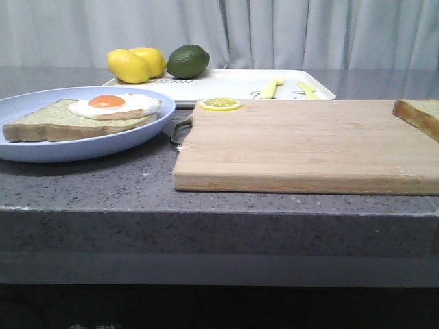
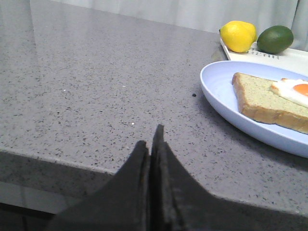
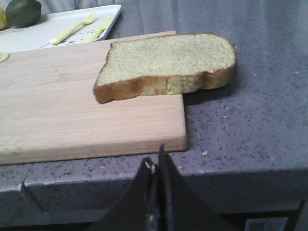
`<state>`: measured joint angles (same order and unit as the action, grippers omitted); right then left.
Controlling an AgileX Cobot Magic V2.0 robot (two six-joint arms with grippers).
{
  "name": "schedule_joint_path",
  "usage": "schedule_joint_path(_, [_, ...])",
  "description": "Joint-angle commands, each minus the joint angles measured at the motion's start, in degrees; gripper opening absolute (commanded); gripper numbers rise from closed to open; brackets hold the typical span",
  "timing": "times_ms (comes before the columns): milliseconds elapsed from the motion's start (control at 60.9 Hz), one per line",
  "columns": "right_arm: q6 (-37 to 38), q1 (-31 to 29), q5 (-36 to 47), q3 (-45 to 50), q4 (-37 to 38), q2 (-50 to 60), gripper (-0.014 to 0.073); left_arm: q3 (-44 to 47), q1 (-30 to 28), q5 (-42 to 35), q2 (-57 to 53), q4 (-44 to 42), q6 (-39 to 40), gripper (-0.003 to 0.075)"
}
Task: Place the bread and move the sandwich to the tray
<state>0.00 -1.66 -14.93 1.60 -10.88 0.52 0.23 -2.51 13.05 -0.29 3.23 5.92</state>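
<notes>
The bread (image 3: 166,62) lies flat on the right end of the wooden cutting board (image 1: 309,144), partly over its edge; only its corner (image 1: 418,115) shows in the front view. A toast slice (image 1: 65,122) with a fried egg (image 1: 113,104) lies on the round pale blue plate (image 1: 41,152) at the left, also in the left wrist view (image 2: 226,103). The white tray (image 1: 240,81) stands behind. My left gripper (image 2: 150,137) is shut and empty near the table's front edge, left of the plate. My right gripper (image 3: 156,159) is shut and empty at the front edge, short of the board.
Two lemons (image 1: 137,64) and a lime (image 1: 188,61) sit at the tray's left end. A yellow fork (image 1: 271,87) and knife (image 1: 308,89) lie on the tray. A lemon slice (image 1: 220,103) lies on the board's back left corner.
</notes>
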Motion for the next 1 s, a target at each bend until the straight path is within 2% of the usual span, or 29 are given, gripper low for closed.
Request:
schedule_joint_path(0, [-0.3,-0.3,4.5,-0.2,0.1,1.1,-0.006,0.1,-0.1,-4.4,-1.2,0.5,0.5,-0.002])
schedule_joint_path(854, [-0.3,-0.3,4.5,-0.2,0.1,1.1,-0.006,0.1,-0.1,-4.4,-1.2,0.5,0.5,-0.002])
schedule_joint_path(985, [-0.3,-0.3,4.5,-0.2,0.1,1.1,-0.006,0.1,-0.1,-6.4,-1.2,0.4,0.5,-0.002])
